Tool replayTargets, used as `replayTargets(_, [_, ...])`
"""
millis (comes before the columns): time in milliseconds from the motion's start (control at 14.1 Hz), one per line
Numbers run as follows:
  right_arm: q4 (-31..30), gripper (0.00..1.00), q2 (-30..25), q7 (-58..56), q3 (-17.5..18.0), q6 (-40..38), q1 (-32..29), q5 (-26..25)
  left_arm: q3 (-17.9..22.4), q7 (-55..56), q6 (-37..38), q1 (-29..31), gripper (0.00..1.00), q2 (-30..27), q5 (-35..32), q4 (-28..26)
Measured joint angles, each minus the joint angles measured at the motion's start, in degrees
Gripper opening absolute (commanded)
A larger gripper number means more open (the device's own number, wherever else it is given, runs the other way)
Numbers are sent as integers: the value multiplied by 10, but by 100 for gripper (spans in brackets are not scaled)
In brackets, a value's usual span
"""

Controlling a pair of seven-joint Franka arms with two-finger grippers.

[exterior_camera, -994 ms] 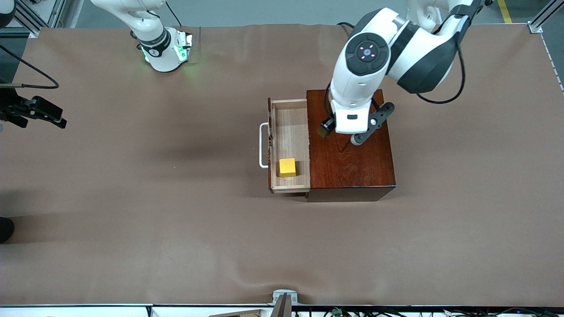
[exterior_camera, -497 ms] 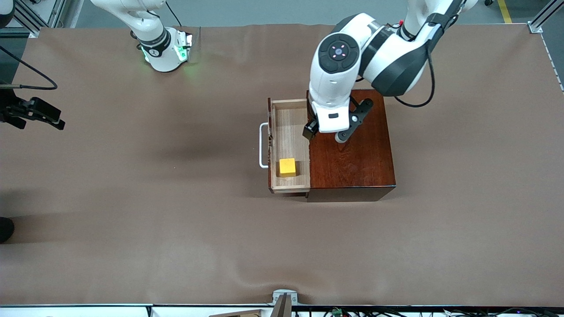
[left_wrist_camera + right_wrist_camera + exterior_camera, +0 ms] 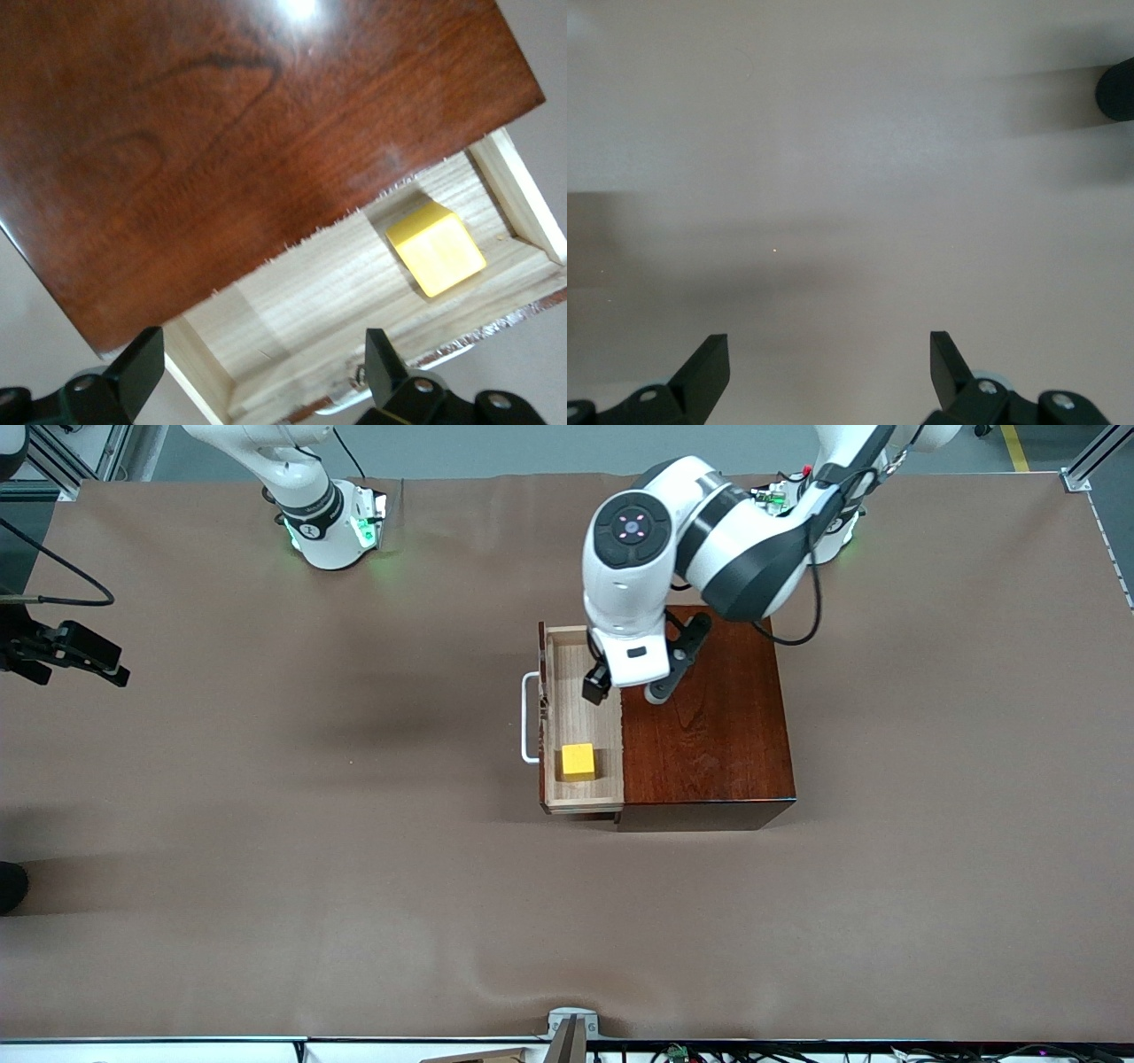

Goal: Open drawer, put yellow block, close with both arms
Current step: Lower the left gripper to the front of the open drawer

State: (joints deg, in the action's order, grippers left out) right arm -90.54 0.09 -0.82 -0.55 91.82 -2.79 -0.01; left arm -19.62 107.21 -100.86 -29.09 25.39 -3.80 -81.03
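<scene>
Yellow block (image 3: 578, 761) in open drawer (image 3: 580, 802); wrist views show both grippers' fingers (image 3: 142, 372) spread, empty.

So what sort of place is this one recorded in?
Most likely a robotics lab workcell, not a home. Two white arms are bolted to a big table under one plain brown cover, aluminium framing stands at its corners, and the only props are a small wooden drawer box and a yellow block.
</scene>
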Motion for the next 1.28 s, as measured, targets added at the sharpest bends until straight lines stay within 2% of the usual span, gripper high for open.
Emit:
replayTargets(568, [0, 100, 0, 0, -1, 0, -6, 0, 13, 185, -77, -59, 100, 73, 0, 48])
replayTargets(710, [0, 100, 0, 0, -1, 0, -9, 0, 41, 226, -106, -90, 100, 92, 0, 54])
replayTargets(994, [0, 100, 0, 0, 0, 0, -10, 0, 122, 304, -178, -170, 100, 120, 0, 60])
replayTargets(1136, [0, 100, 0, 0, 0, 0, -10, 0, 141, 336, -205, -190, 100, 128, 0, 61])
replayTargets(1279, [0, 100, 0, 0, 0, 0, -10, 0, 145, 359, -217, -191, 100, 129, 0, 61])
